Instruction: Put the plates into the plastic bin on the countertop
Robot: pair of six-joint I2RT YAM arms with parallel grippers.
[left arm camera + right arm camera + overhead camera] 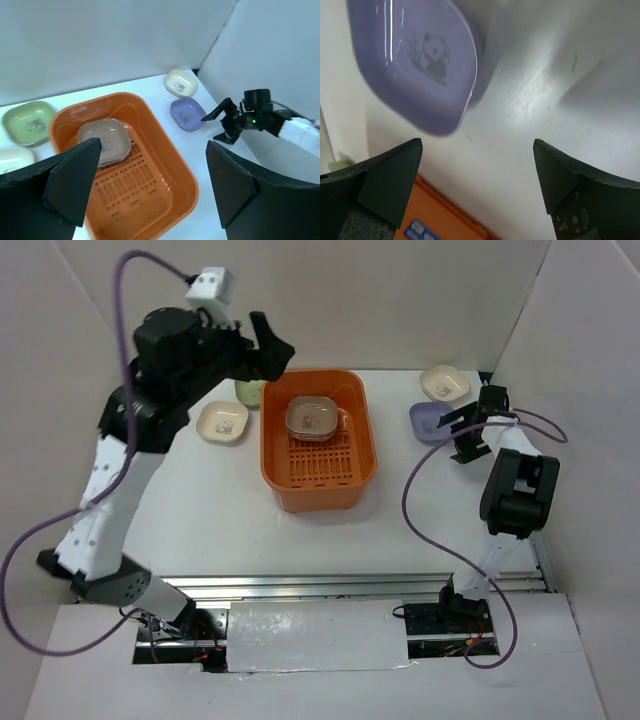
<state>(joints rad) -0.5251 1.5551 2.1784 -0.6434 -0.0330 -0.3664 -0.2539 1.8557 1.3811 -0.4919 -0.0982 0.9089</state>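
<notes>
Risk, judged: the purple plate (415, 60) lies off to one side of the right gripper (452, 433), not between its fingers (385, 180). If the gap is closed from here, the rim is likely to be struck by one finger alone, and the plate shoved across the countertop (200, 510) or tipped. The rim looks shallow, sloped and glossy, so a thin pinch may slip on the lift

Second risk, judged: the left gripper (270, 352) is held above the far left corner of the orange bin (318, 475). A carry from the right could meet it there

Right jaws: spread wide, nothing held, nothing touched; the purple plate sits just beyond the tips

Left jaws: spread wide, empty, well above the bin floor

Plates: one brown plate (312, 418) is in the far half of the bin. A green plate (29, 120) and a cream plate (223, 423) lie on the countertop left of it. Another cream plate (445, 382) lies far right, near the purple one
</notes>
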